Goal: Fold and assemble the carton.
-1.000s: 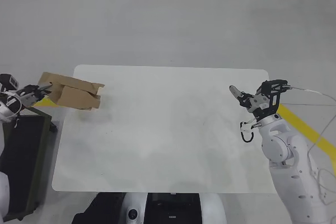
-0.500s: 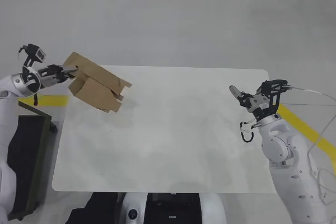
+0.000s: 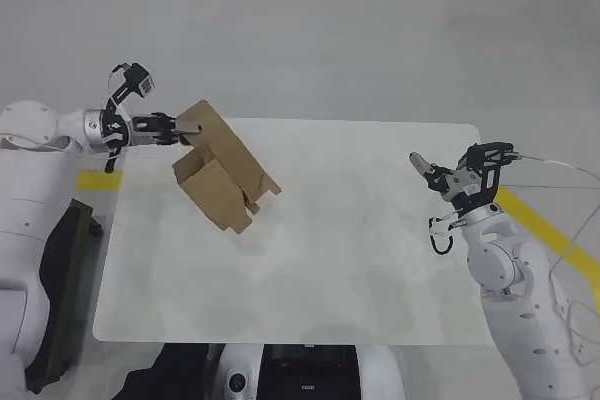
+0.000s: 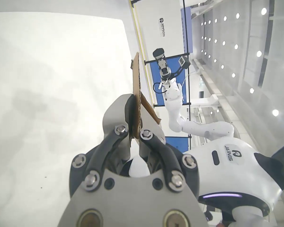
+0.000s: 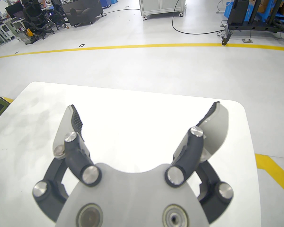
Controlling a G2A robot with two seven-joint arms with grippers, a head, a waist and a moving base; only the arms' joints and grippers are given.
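Left gripper (image 4: 137, 112) pinched shut on one edge of the brown corrugated-cardboard carton (image 3: 225, 170), which hangs tilted over the white table's (image 3: 360, 260) far left corner, probably for setting down. Right gripper (image 5: 144, 119) spread wide, empty, at the opposite table edge, apparently waiting.

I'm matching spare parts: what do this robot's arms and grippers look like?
The left arm and right arm have glossy white rounded shells. The left gripper and right gripper share a silver-grey base plate, black linkage bars with silver bolts, and curved grey fingers with black ribbed pads. A thin pale cable runs from the right wrist.
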